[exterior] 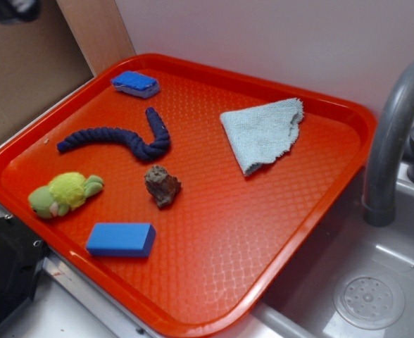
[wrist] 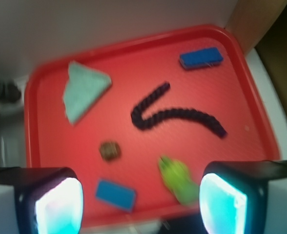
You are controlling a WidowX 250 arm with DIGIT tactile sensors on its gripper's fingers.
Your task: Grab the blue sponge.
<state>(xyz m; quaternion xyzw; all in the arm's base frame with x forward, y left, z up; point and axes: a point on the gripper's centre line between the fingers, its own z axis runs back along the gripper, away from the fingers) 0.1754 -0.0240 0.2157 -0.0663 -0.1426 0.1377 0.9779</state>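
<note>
Clearly the gripper [wrist: 141, 197] hangs high over the red tray [exterior: 312, 211] with jaws spread and empty, so descending straight risks seizing the near blue block [exterior: 121, 239] instead of the blue sponge [exterior: 135, 84] at the tray's far left corner.

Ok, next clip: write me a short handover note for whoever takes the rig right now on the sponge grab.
Gripper: open, empty, high above the near edge of the red tray, touching nothing.
Blue sponge: at the tray's far corner by the wall, lying flat, untouched; in the wrist view it sits top right.
Do not confuse it with the all-blue block at the near edge, beside the green plush toy.
The dark rope lies between sponge and gripper.
Done: nothing yet. Left: travel over the sponge, descend, close, lift.
</note>
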